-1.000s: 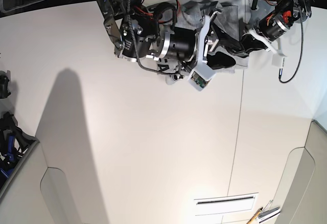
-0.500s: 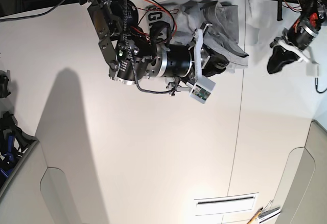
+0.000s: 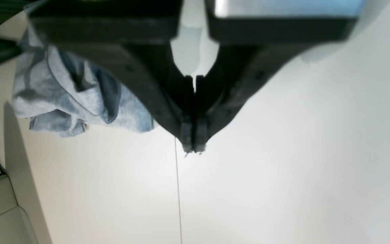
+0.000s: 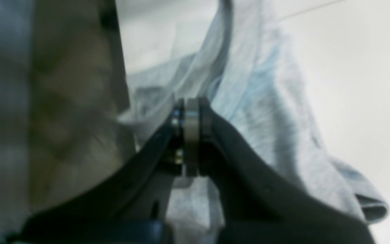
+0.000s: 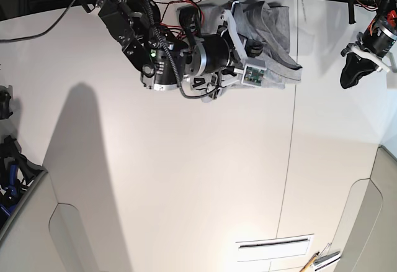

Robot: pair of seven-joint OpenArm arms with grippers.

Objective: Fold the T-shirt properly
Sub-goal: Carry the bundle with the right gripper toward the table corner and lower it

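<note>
The T-shirt (image 5: 276,23) lies crumpled in a light grey heap at the far edge of the white table (image 5: 186,179). My right gripper (image 5: 257,49) is at the near side of the heap. In the right wrist view this gripper (image 4: 191,105) is shut, with a thin fold of the T-shirt (image 4: 266,84) pinched at the tips and cloth draped around them. My left gripper (image 5: 350,76) hangs off to the right of the heap, apart from it. In the left wrist view it (image 3: 194,147) is shut and empty above bare table, and the T-shirt (image 3: 63,101) lies to its left.
A thin seam (image 5: 290,160) runs down the table from beside the shirt. A slot (image 5: 273,244) and a pen-like tool (image 5: 310,262) sit near the front edge. Dark gear (image 5: 9,166) crowds the left edge. Beige rounded panels (image 5: 366,222) flank the front corners.
My right gripper has closed on the shirt and its arm has swung toward the table's far edge. My left arm has pulled away from the heap to the right.
</note>
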